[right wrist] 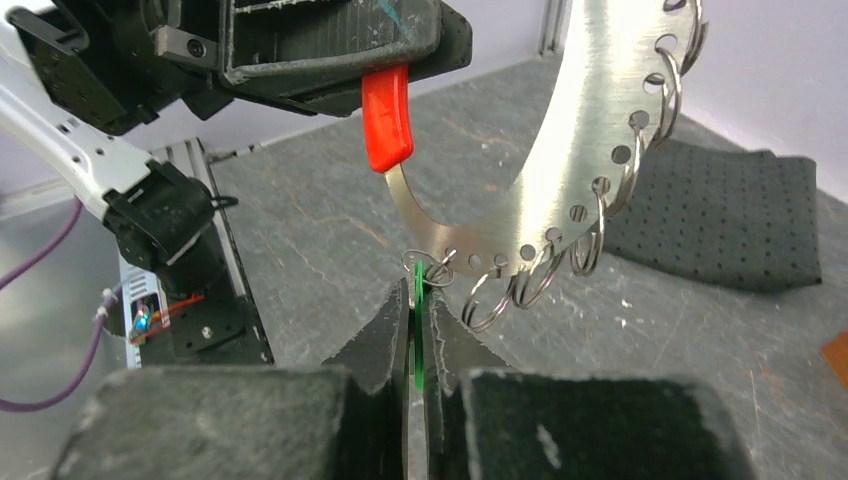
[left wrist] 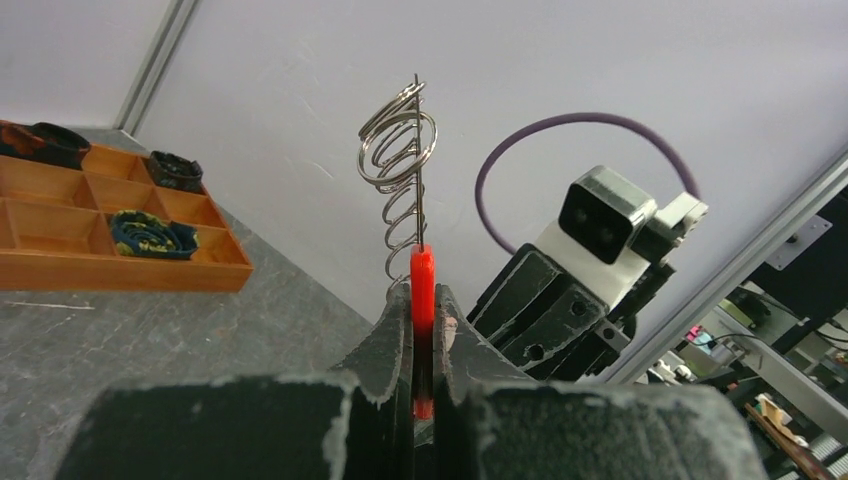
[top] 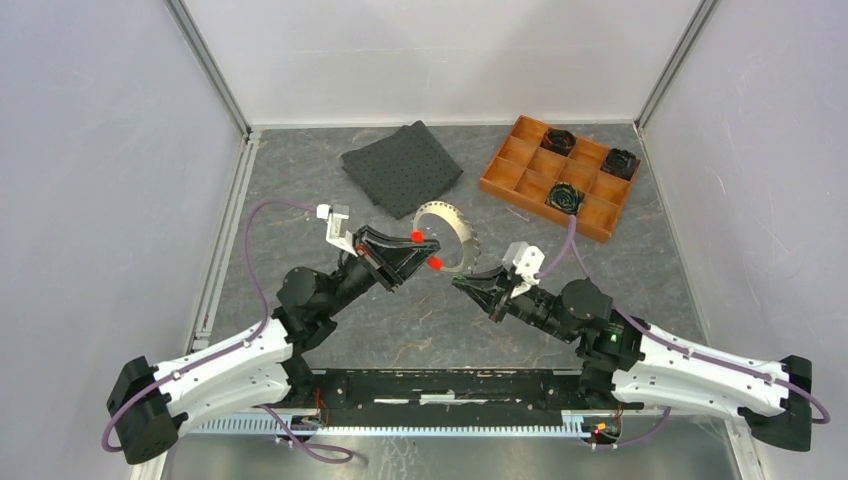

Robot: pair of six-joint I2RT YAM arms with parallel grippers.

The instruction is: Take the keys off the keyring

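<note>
Left gripper (left wrist: 421, 310) clamps the red tip (right wrist: 387, 125) of the crescent holder (right wrist: 590, 120), steadying it aloft while right gripper (right wrist: 417, 320) pinches the green key (right wrist: 413, 285).

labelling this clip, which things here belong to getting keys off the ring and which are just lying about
In the job:
green key in the right tool
ring it hangs on
curved metal plate
its red end in the left tool

Lying about:
black cloth
wooden tray
black round pieces in it
</note>
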